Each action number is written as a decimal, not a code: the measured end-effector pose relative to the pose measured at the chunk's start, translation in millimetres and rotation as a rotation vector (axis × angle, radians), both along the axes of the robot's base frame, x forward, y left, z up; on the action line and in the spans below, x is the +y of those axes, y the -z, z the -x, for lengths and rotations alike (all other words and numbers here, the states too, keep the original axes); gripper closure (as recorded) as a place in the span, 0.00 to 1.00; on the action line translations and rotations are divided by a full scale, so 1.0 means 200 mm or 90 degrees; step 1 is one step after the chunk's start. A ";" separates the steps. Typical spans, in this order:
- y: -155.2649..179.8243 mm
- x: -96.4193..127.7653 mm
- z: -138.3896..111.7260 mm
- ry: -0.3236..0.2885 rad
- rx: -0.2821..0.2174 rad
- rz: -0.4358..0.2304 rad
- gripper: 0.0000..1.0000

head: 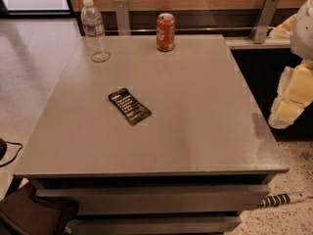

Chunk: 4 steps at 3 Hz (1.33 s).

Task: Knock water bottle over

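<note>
The water bottle (94, 31) is clear ribbed plastic with a white cap and a pale label band. It stands upright near the far left corner of the grey table (195, 121). My gripper (289, 104) shows as cream and white parts at the right edge of the view, off the table's right side and well apart from the bottle. It holds nothing that I can see.
An orange-red soda can (166, 32) stands upright at the far middle of the table. A black snack packet (129, 106) lies flat left of centre. A wooden wall with metal brackets (264, 18) runs behind the table. A dark bag (29, 214) sits on the floor at bottom left.
</note>
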<state>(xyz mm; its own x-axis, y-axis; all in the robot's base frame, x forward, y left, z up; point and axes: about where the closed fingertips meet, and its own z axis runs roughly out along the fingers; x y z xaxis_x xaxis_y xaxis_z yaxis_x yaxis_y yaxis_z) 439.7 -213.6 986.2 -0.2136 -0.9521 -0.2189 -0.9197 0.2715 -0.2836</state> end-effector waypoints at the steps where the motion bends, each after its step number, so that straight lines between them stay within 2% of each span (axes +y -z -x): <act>1: -0.02 0.02 -0.04 0.002 -0.018 -0.016 0.00; 2: -0.03 0.08 -0.23 0.029 -0.067 -0.108 0.00; 3: -0.04 0.26 -0.47 0.052 -0.126 -0.265 0.00; 4: -0.06 0.37 -0.59 0.057 -0.156 -0.350 0.00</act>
<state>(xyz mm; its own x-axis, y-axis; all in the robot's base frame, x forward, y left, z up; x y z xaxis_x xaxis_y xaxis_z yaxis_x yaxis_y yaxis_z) 557.6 -138.7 998.3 -0.1690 -0.6659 -0.7266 -0.8124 0.5115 -0.2799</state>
